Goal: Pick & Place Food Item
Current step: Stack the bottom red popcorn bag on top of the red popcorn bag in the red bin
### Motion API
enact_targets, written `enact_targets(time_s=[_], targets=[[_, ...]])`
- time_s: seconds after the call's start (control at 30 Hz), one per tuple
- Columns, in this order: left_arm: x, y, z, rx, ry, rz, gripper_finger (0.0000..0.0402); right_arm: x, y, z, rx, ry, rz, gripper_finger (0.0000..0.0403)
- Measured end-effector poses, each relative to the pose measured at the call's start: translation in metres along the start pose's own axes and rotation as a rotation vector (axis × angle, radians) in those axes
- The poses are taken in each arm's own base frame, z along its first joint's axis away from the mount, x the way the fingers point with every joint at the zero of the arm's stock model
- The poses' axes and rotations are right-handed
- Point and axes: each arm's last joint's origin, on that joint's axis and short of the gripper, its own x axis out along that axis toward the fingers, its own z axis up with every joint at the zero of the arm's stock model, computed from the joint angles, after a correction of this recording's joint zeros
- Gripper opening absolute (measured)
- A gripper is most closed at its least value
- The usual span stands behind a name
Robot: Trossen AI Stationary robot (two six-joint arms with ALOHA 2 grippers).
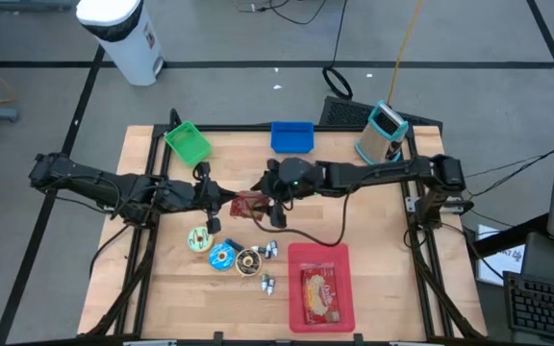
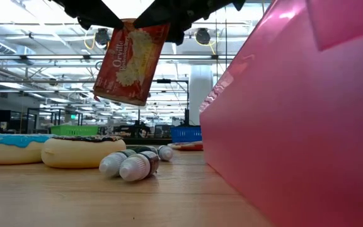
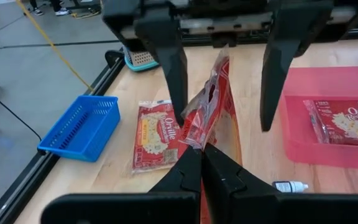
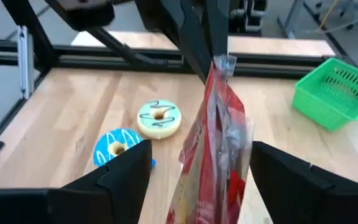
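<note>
A red popcorn bag (image 2: 130, 63) hangs in the air above the table's middle, with my left gripper (image 3: 201, 163) shut on it. My right gripper (image 4: 210, 171) is open. Its two fingers (image 3: 174, 68) stand one on either side of the hanging bag (image 4: 216, 137), with a gap showing on one side only. In the high view the two grippers face each other, left (image 1: 221, 206) and right (image 1: 267, 200). A second popcorn bag (image 3: 156, 134) lies flat on the table. A third lies in the red tray (image 1: 320, 285). My left gripper pinches the bag's crimped top end (image 4: 221, 62) between its two shut fingers. The fingers come from the table's left, slanting a little downward. The bag hangs below them, tilted and crumpled, lifted clear of the table.
Two doughnuts (image 1: 200, 239) (image 1: 223, 257), a third ring and small bottles (image 2: 131, 165) lie near the front middle. The green basket (image 1: 188, 141) and the blue basket (image 1: 292, 135) stand at the far edge. The red tray's wall (image 2: 295, 113) fills the low view's right.
</note>
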Motion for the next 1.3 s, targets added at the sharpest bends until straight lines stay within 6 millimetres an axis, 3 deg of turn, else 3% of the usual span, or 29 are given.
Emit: enact_targets(time_s=[0.2,0.63,1.07,1.3], targets=[[0.0,0.0,-0.001,0.0,0.01,0.001,0.0003,0.004,0.0,-0.003,0.005,0.05,0.001,0.0233],[0.0,0.0,-0.001,-0.01,0.013,0.0,0.0002,-0.005,0.0,-0.002,0.029,0.085,0.001,0.013],[0.0,0.0,-0.001,-0.022,0.011,0.0,0.0002,-0.016,0.001,0.004,0.035,0.073,0.0,0.0063],[0.0,0.0,-0.001,-0.053,0.009,-0.003,0.0024,-0.015,0.002,0.0,0.004,0.112,0.004,0.0006]])
